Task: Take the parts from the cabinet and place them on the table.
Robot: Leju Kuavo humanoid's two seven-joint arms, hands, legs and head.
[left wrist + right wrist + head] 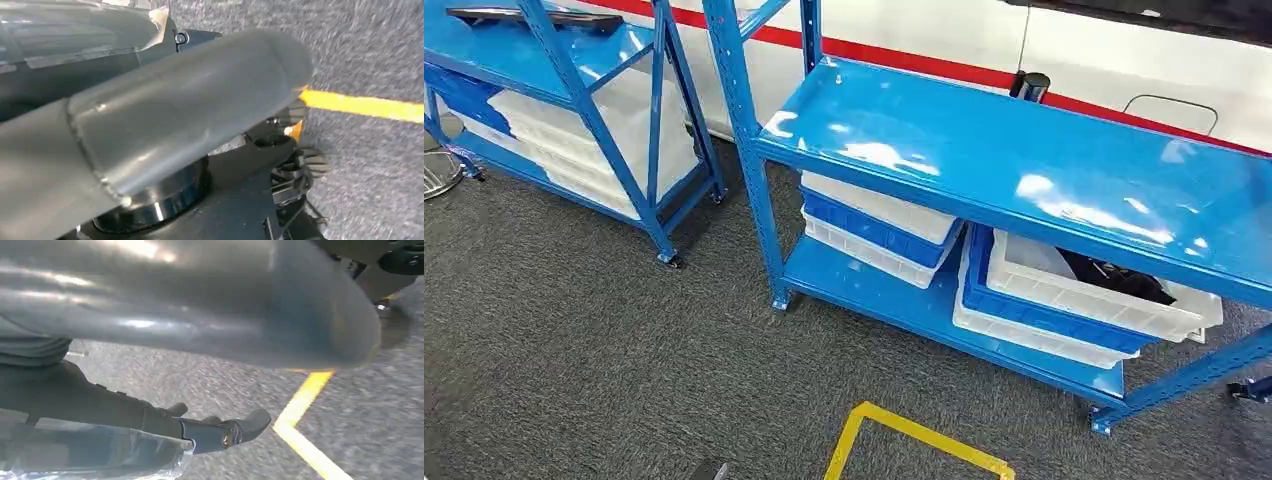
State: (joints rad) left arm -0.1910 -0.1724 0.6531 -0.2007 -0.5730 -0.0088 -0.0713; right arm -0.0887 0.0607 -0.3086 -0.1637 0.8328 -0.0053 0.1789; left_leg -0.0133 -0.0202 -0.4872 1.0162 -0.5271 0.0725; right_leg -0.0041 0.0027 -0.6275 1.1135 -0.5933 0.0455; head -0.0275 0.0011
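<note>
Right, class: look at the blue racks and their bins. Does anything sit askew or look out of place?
Mostly tidy. On the near rack's lower shelf, the right-hand bin stack sits skewed, its top white bin tilted and overhanging.

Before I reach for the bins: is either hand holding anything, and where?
Right hand looks empty and stretched open. Left hand: cannot tell.

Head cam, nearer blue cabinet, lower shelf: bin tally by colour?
White bins: 4
Blue bins: 2
Total: 6, in two stacks of 3 on the lower shelf.
</note>
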